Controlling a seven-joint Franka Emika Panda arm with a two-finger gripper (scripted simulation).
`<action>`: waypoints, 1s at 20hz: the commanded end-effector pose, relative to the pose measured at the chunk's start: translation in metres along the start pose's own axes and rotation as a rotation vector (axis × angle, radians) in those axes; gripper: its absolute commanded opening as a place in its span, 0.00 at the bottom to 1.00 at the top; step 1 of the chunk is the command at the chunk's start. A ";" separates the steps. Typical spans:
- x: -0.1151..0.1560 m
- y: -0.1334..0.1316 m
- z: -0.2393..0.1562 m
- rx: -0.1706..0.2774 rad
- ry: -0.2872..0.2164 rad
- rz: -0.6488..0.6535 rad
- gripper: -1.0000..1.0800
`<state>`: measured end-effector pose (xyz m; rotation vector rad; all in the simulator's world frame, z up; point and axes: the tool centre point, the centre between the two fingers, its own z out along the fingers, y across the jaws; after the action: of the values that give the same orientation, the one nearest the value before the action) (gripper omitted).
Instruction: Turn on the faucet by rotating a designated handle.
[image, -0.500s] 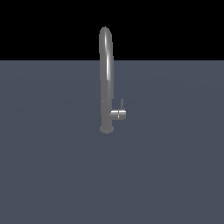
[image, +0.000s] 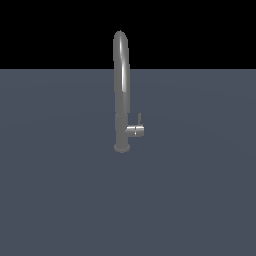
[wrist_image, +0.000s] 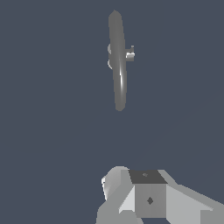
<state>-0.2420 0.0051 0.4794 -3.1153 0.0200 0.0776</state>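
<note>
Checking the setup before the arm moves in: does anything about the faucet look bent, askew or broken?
Nothing stands out. The faucet stands upright on the plain surface, and its handle points up from the side stub, intact.

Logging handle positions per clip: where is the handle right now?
In the exterior view, the handle stands upright on the short stub at the faucet's lower column, on that view's right, just above the round base.

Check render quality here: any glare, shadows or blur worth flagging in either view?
Exterior view: sharp, a soft highlight streak runs down the faucet, no cast shadow on the floor, black band above. Wrist view: sharp too, a bright streak on the spout, the gripper cropped at the frame edge.
</note>
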 end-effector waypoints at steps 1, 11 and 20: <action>0.006 0.000 0.001 0.013 -0.014 0.013 0.00; 0.047 0.000 0.010 0.109 -0.115 0.110 0.00; 0.098 0.004 0.027 0.230 -0.242 0.232 0.00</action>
<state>-0.1540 0.0020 0.4517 -2.8667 0.3283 0.3945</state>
